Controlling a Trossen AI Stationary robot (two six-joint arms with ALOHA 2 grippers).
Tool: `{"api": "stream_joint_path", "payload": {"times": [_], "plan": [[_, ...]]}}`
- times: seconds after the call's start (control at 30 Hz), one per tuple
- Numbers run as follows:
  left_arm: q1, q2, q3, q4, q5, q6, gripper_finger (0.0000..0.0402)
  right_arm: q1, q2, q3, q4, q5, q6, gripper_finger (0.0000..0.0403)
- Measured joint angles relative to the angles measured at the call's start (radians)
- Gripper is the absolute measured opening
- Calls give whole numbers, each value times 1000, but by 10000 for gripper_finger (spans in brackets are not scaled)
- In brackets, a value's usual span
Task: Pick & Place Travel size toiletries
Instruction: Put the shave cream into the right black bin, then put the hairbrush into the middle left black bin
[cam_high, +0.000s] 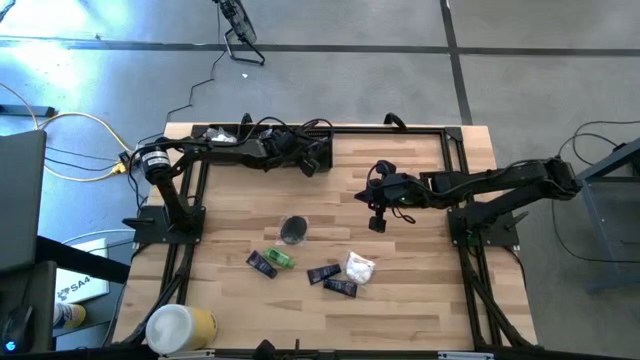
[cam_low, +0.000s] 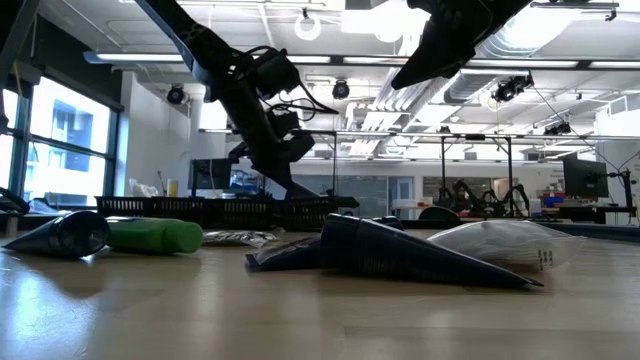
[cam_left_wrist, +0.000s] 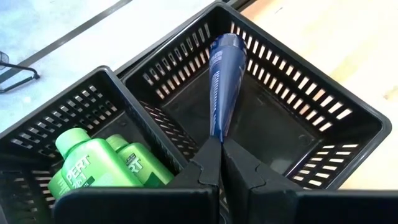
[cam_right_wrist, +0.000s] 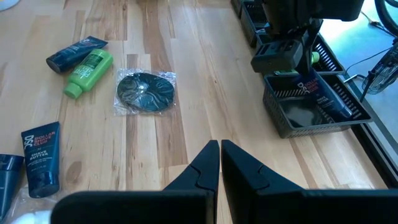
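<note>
My left gripper (cam_left_wrist: 222, 146) sits at the table's far edge over a black slatted basket (cam_left_wrist: 373, 124), shut on a dark blue tube (cam_left_wrist: 224, 81). Three green bottles (cam_left_wrist: 99, 168) lie in the neighbouring compartment. My right gripper (cam_right_wrist: 220, 146) is shut and empty, hovering above mid-table (cam_high: 377, 222). On the wood in front of it lie a black disc in clear wrap (cam_right_wrist: 144, 92), a green bottle (cam_right_wrist: 87, 73), dark tubes (cam_right_wrist: 40, 158) and a white packet (cam_high: 358, 267). My left gripper pinches the dark blue tube between both fingers at its flat narrow end (cam_left_wrist: 216, 132). The fingers run along the tube's length and slant down into the basket. The wide end (cam_left_wrist: 227, 45) reaches toward the compartment's wall; whether it rests there I cannot tell.
A large white-and-yellow cylinder (cam_high: 180, 327) stands at the near left corner. Black frame rails (cam_high: 455, 150) border the table. The loose items cluster near the table's middle front (cam_high: 310, 265); bare wood lies between them and the basket (cam_right_wrist: 292, 127).
</note>
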Motion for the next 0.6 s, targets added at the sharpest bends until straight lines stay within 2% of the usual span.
{"api": "stream_joint_path", "payload": {"times": [0.13,0.43,0.6], "plan": [[0,0,0,0,0,-7,9,0,0,0,0,0,0,11],[0,-3,0,1,1,3,62,0,0,0,0,0,0,11],[0,-32,9,-5,10,26,64,0,0,0,0,0,-1,11]]}}
